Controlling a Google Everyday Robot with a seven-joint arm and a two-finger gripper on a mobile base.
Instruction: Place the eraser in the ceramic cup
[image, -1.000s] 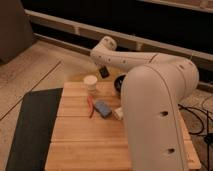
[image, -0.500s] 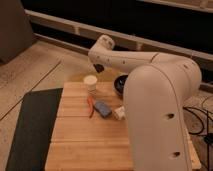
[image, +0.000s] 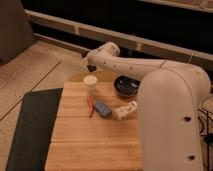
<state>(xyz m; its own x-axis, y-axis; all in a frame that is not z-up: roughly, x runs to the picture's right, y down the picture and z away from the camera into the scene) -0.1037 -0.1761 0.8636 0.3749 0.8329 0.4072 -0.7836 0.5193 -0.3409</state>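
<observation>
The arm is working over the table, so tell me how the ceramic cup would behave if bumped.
The ceramic cup stands upright and looks squat, so a light nudge would probably slide it on the wooden table rather than tip it. Being ceramic, it is likely rigid and chip-prone. The gripper, shut, hangs high above the table.

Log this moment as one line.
gripper: shut, high above table | eraser: on table | cup: upright on table

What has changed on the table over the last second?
The tool, shut, has moved up and left in view toward the ceramic cup and now hangs high above the table. The ceramic cup, blue block, red pen, white tube and bowl stayed put.
</observation>
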